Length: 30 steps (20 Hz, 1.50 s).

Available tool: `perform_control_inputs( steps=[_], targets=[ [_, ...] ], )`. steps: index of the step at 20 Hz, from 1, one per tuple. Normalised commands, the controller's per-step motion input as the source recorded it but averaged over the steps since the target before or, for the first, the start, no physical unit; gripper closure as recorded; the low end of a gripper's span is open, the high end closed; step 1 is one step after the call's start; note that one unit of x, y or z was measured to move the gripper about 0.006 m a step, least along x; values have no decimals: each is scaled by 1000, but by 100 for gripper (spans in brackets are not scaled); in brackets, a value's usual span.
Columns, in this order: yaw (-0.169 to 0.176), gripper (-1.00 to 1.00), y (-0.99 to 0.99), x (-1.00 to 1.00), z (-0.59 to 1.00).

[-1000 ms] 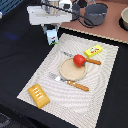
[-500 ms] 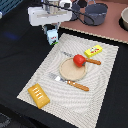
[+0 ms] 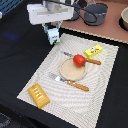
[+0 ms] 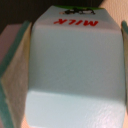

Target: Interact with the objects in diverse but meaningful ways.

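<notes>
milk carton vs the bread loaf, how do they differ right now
The milk carton is pale blue-white with red print; the bread loaf is golden-orange. The carton is held upright near the far edge of the placemat, while the loaf lies flat at its near corner. The carton sits between the jaws of the gripper; the loaf lies free, away from the arm. Both are small, boxy toy foods.

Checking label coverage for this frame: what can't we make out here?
- Pale blue-white milk carton: in the exterior view the gripper covers its top; whether it rests on the mat or is lifted is unclear.
- Wrist view: the carton fills the picture, hiding the table.
- Flat yellow packet: red print too small to read.
- Grey pot: contents not visible.
</notes>
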Motion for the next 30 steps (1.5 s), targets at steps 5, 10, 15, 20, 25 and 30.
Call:
perform_control_inputs(
  steps=[5, 10, 15, 20, 25, 30],
  targets=[
    [-284, 100, -50, -45, 451],
    [-249, 100, -130, 1, 145],
    [-188, 100, -300, 55, -29],
    [-134, 100, -491, 3, -245],
    [-132, 100, -515, 0, -137],
    [-209, 100, -323, 0, -137]
  ],
)
